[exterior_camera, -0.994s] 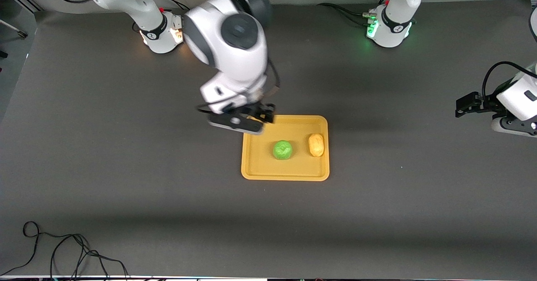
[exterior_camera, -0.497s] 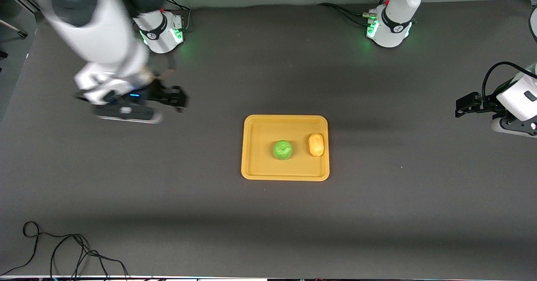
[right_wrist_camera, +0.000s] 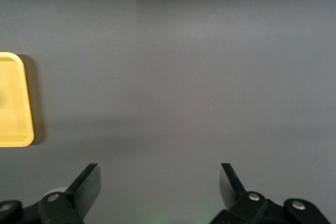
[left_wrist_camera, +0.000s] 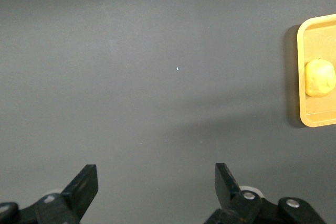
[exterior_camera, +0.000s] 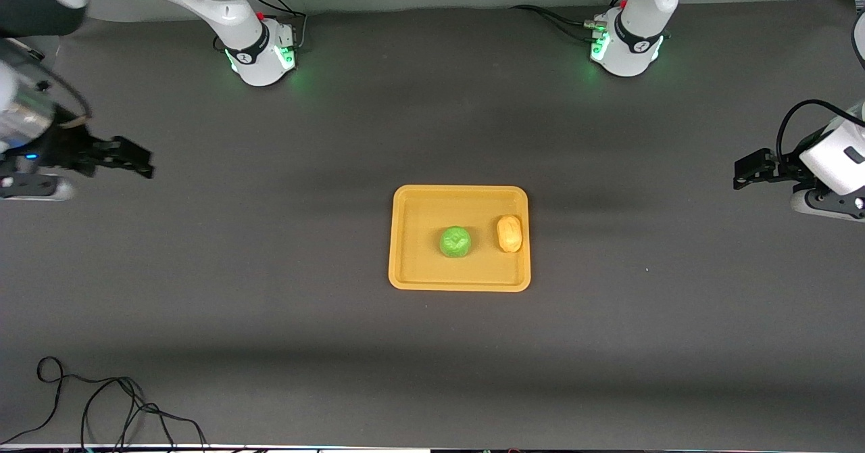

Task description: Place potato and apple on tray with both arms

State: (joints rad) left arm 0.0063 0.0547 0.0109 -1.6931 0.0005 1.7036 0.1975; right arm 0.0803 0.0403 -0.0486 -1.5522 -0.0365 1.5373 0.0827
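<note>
The dark surface [exterior_camera: 270,318] spans the whole front view; near its middle lies the tray [exterior_camera: 412,236], and both fruits already rest inside it, so the task looks all but finished.

The apple [exterior_camera: 455,242] sits about mid-tray; the potato [exterior_camera: 509,233] lies just beside it, toward the left arm's end and close to the rim, the two apart and not touching.

The right pincer [exterior_camera: 125,157] hangs over bare surface at the right arm's end, well apart from the tray; its wrist view shows the fingers [right_wrist_camera: 86,184] spread wide and empty. The left pincer [exterior_camera: 753,170] waits over the surface at the left arm's end, likewise wide and empty, its fingers [left_wrist_camera: 84,184] parted with only a strip of tray and the potato in sight.

Little seems left to go wrong; the main risk, as I judge it, is rolling, since both fruits are rounded, the rim is low, and a knock to the surface could send the potato over it; a needless return sweep of either arm over the tray could also nudge it.

A black cable [exterior_camera: 101,399] coils at the surface's near edge, clear of everything.
</note>
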